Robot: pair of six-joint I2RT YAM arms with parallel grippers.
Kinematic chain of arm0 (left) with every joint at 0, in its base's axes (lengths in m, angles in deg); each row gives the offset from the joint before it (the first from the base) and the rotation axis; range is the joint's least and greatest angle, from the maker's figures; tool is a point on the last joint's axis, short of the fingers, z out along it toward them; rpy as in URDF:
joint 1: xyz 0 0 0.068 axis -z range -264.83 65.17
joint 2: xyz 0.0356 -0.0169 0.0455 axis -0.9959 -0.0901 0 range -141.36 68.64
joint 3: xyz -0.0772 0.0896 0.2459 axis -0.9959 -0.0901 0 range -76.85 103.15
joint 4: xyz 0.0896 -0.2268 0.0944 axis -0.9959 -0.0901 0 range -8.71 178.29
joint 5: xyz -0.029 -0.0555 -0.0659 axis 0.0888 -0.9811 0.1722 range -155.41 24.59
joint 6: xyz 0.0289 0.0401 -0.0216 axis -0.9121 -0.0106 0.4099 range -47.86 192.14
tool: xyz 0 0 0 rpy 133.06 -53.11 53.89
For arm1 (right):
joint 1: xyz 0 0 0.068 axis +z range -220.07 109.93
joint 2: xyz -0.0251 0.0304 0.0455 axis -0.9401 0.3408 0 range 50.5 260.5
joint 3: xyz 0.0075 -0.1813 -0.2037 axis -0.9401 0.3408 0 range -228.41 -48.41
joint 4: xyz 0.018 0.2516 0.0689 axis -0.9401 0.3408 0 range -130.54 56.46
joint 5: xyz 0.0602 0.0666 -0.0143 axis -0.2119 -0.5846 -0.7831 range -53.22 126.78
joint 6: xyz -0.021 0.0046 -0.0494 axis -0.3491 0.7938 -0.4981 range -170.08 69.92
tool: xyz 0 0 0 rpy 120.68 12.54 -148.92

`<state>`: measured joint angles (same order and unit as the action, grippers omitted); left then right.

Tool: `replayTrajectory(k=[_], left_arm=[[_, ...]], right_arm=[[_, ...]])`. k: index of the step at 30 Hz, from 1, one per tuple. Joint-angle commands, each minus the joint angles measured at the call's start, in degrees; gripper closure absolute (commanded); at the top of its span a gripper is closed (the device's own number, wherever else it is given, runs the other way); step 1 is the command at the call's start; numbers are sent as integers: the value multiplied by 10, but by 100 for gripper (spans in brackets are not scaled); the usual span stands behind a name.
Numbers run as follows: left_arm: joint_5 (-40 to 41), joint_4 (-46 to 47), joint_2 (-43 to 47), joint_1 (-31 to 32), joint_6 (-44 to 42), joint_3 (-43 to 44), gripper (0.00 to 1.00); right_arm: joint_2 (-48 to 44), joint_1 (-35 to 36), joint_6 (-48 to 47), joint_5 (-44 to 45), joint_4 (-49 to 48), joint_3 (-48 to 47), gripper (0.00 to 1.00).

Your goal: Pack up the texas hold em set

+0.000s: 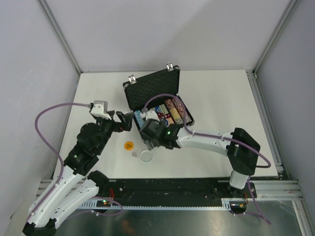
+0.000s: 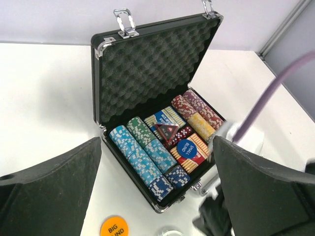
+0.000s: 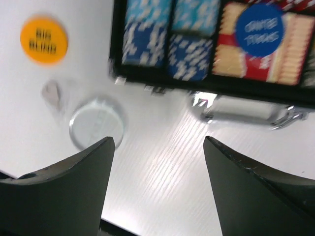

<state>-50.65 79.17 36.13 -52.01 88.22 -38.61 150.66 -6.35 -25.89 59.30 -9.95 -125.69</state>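
The black silver-trimmed briefcase (image 1: 173,77) of the texas hold em set lies open, its foam lid (image 2: 147,64) propped up. Inside are rows of poker chips (image 2: 140,152), red dice (image 2: 181,133), a red triangle (image 2: 167,131) and a blue "SMALL BLIND" button (image 3: 258,29) on a red card deck (image 2: 199,152). An orange "BIG BLIND" button (image 1: 128,145) and a clear round button (image 1: 146,156) lie on the table in front of the case. My left gripper (image 1: 125,120) hovers open left of the case. My right gripper (image 3: 158,140) is open and empty over bare table, near the case handle (image 3: 246,109).
A small translucent piece (image 3: 50,92) lies beside the clear button. The white table (image 1: 221,98) is bounded by grey walls and metal frame posts. The right arm (image 1: 206,141) stretches across the table's front right. A purple cable (image 2: 266,98) hangs near the case's right side.
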Motion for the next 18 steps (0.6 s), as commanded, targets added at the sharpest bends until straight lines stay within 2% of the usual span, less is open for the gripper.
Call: replayTrajectory(k=[1, 8, 11, 18], left_arm=[[46, 18, 23, -3, 11, -6, 0], [99, 18, 55, -2, 27, -19, 0], [100, 17, 56, -2, 27, -19, 0], [103, 18, 54, -2, 26, -18, 0]], right_arm=[[12, 50, -27, -21, -27, 29, 19], [48, 99, -26, -71, -63, 31, 11], [63, 103, -27, -88, -75, 31, 2], [94, 93, -27, -92, -84, 31, 1]])
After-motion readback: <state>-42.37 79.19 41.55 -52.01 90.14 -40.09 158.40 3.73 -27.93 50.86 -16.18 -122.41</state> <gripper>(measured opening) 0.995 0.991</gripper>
